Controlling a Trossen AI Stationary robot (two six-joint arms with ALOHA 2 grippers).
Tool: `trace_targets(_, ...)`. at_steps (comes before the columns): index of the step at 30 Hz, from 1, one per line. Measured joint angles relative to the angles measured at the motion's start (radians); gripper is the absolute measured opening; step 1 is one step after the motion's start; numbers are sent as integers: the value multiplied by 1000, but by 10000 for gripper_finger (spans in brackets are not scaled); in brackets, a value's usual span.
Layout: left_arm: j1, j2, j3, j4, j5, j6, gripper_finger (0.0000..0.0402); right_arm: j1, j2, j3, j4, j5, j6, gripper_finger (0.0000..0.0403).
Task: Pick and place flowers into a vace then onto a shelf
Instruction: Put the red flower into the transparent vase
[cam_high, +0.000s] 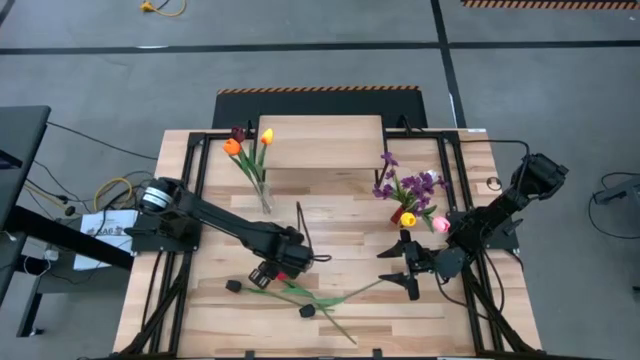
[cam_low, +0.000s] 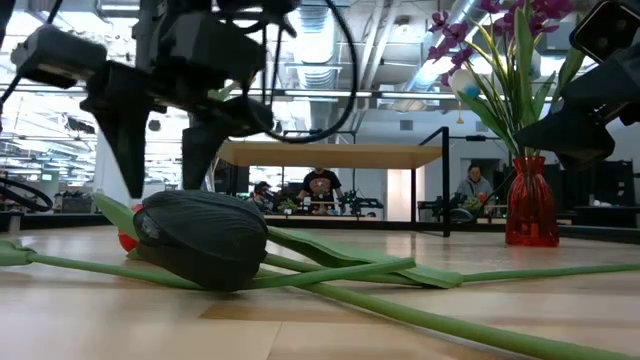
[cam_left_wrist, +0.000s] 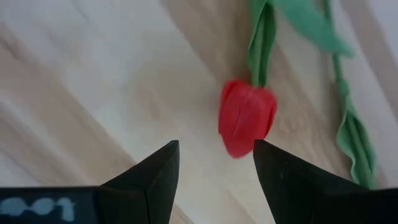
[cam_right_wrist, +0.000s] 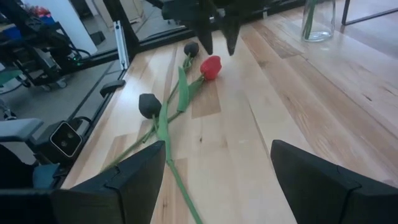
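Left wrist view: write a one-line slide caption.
Left gripper, fingers open, poised above the red tulip head lying on the wooden tabletop.

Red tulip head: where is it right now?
The red artificial tulip head lies on the slatted wooden tabletop near the front edge, directly beneath the left gripper's open fingers.

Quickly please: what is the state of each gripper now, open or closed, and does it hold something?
Left gripper: open, holding nothing, hovering just above the red tulip on the table.
Right gripper: open wide, empty.
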Motion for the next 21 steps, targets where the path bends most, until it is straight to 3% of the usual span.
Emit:
trace_targets(11,-4,30,40,-2,29,70,196,14,0,0,-1,0,0,286)
trace_targets(21,-20,112,38,9,150,26,196,20,0,0,-13,0,0,286)
